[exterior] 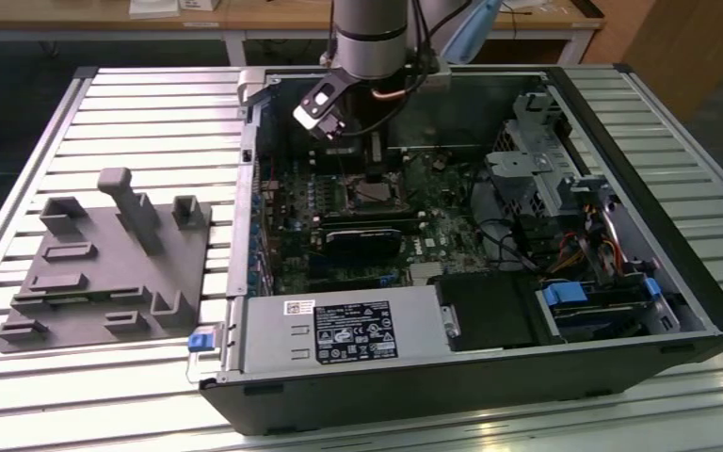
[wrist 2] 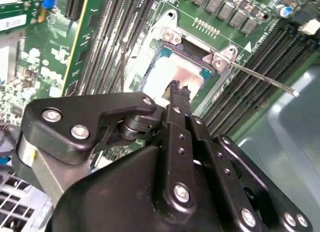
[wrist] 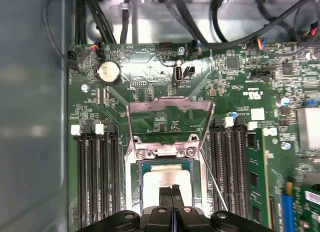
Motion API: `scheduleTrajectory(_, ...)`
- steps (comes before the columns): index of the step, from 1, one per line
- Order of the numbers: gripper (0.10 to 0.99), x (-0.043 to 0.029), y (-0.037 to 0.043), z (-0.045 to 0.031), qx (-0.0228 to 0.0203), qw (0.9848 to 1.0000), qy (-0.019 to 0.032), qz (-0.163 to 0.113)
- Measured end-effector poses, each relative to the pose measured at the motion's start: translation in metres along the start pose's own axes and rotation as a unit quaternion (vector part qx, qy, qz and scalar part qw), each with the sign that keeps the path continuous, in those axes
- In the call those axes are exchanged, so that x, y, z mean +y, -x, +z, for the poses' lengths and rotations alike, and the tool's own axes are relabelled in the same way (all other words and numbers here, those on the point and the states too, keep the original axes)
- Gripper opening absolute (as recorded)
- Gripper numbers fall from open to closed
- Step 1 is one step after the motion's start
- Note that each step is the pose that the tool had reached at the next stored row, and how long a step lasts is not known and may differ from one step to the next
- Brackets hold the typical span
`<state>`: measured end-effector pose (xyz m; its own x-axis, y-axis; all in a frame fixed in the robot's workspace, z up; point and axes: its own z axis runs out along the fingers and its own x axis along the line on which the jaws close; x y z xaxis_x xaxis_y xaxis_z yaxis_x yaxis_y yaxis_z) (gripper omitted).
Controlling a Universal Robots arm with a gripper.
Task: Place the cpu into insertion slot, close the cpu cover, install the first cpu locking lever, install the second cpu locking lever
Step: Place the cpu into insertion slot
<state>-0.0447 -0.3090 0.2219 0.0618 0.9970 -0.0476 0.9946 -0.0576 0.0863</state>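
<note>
The cpu (wrist: 166,179), a pale silvery square, lies flat in the insertion slot (wrist: 165,151) on the green board. In the second wrist view the cpu (wrist 2: 167,77) shows just beyond the fingertips. My gripper (wrist: 173,190) is shut, its black fingers (wrist 2: 175,95) pressed together with nothing between them, the tips right over the chip's face. The cpu cover (wrist: 170,103), a thin metal frame, stands swung open behind the slot. A thin wire locking lever (wrist: 212,178) sticks out loose beside the slot, and this lever (wrist 2: 265,80) also shows in the second wrist view. In the exterior view the gripper (exterior: 375,177) hangs over the slot (exterior: 375,195).
Memory slots (wrist: 95,177) flank the socket on both sides. A long black card (exterior: 361,235) lies just in front of the socket, with a power supply (exterior: 336,330) nearer the case front. Drive cages and cables (exterior: 563,207) fill the exterior view's right. A grey fixture plate (exterior: 98,264) sits outside the case.
</note>
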Motion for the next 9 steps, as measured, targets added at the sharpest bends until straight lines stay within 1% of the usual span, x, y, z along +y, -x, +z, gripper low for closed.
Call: scheduleTrajectory(9, 0.106, 0.0022, 0.0013, -0.026, 0.0001, 1.0, 0.0028, 0.0)
